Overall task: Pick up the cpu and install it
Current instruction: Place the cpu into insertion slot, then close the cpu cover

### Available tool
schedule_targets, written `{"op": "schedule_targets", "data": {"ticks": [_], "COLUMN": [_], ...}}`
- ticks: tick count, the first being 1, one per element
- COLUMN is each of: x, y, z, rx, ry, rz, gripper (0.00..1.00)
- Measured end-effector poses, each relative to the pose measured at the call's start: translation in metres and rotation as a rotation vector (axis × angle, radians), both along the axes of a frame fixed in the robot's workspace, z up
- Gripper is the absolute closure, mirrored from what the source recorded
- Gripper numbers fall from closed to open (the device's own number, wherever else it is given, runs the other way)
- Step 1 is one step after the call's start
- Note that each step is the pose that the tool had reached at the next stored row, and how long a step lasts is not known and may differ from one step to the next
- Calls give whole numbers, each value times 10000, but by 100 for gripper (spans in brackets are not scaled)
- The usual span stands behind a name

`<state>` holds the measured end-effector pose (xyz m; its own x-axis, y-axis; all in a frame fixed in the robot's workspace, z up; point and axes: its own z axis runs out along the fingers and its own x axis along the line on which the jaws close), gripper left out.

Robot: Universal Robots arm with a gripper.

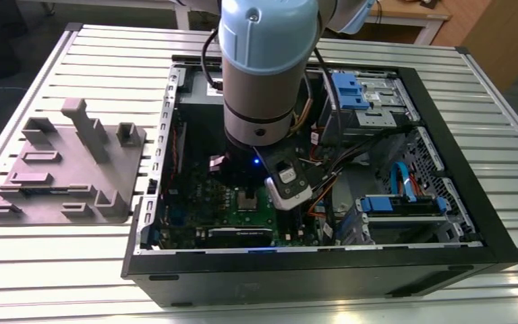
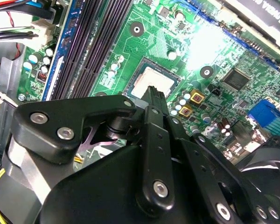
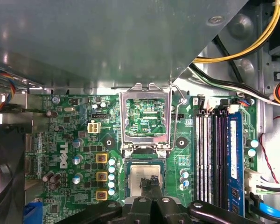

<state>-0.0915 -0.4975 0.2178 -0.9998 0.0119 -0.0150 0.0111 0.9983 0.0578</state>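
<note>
The cpu (image 3: pixel 142 176), a small square chip with a pale silver top, lies flat in its socket on the green motherboard (image 3: pixel 74 140); it also appears in the second wrist view (image 2: pixel 149 80). My gripper (image 3: pixel 151 183) hangs right over the chip's near edge, its black fingers pressed together with nothing between them. In the second wrist view the fingertips (image 2: pixel 154 91) point down at the chip's edge. The silver socket frame (image 3: pixel 147 100) stands flipped open just beyond the chip. In the exterior view the arm (image 1: pixel 264 74) reaches down into the open computer case (image 1: pixel 457 202).
Black memory slots (image 3: pixel 210 154) run beside the socket. Yellow and black cables (image 3: pixel 233 51) and a grey metal wall (image 3: pixel 107 42) lie beyond it. A black fan (image 3: pixel 2 177) sits at the other side. A grey tray (image 1: pixel 61 169) rests on the slatted table at the exterior view's left.
</note>
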Motion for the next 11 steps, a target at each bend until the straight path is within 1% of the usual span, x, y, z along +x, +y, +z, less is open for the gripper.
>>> {"op": "schedule_targets", "data": {"ticks": [3, 5, 11], "x": [0, 0, 0], "y": [0, 0, 0], "z": [3, 24, 28], "rx": [-3, -3, -3], "ry": [1, 1, 2], "rz": [1, 0, 0], "gripper": [90, 90, 90]}}
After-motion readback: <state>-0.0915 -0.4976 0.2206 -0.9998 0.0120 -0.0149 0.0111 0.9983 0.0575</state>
